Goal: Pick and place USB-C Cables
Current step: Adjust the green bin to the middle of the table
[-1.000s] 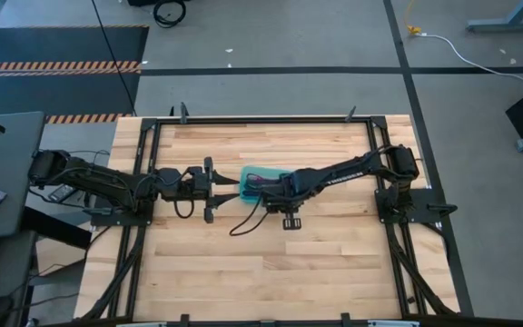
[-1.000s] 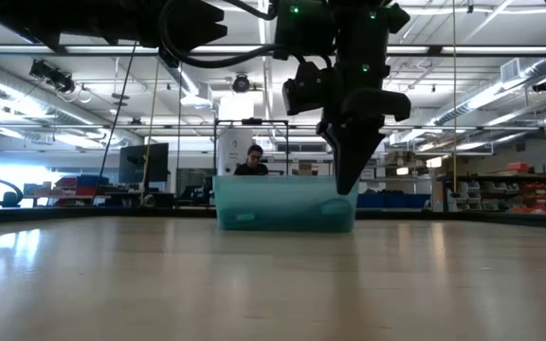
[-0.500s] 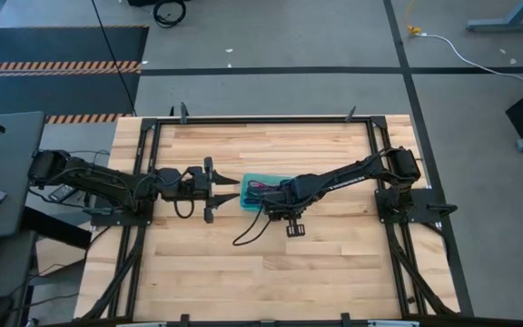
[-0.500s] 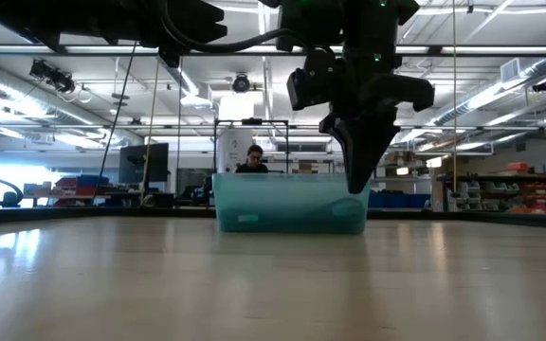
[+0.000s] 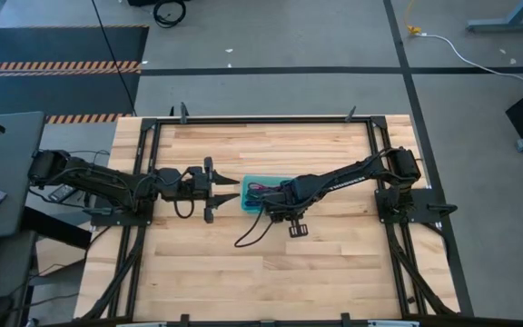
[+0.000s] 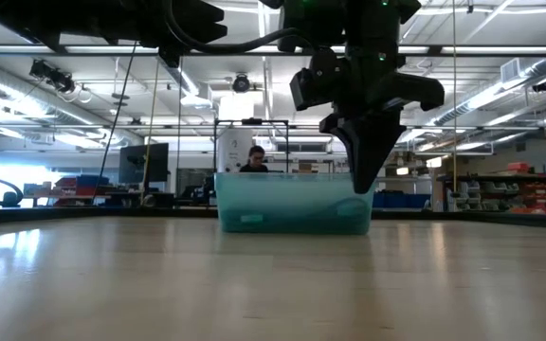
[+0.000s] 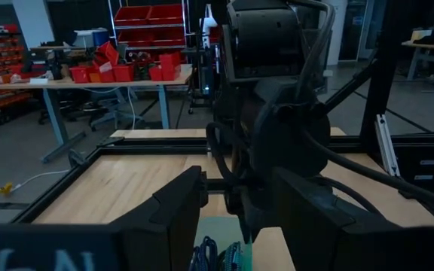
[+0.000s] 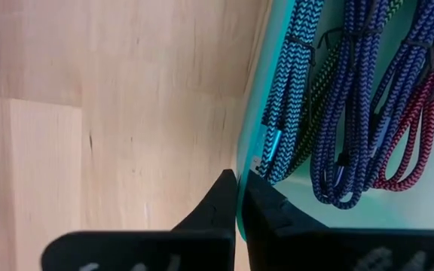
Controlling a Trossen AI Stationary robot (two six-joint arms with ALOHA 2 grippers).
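Note:
The translucent teal tray sits at mid-table and shows in the low view as a teal box. Several coiled USB-C cables lie side by side in it: teal-blue, dark green, two purple and maroon. My right gripper points down at the tray's near right part and is shut on its wall. My left gripper hovers open just left of the tray, fingers level and aimed at it. My right gripper pinches the tray's wall at its rim, beside the teal-blue cable. One finger is inside the tray and the other outside over the wood. The fingers come from above, pointing down. The tray's bottom rests on the table.
Bare wooden tabletop spreads on all sides of the tray, bounded by a black frame. A loose black cable from the right arm droops over the table near the tray. A person sits far behind the table.
My right gripper has moved a little toward the table's near edge and rightward, staying shut on the tray wall. The tray has slid along the table with it, toward the near edge. The left arm has kept still.

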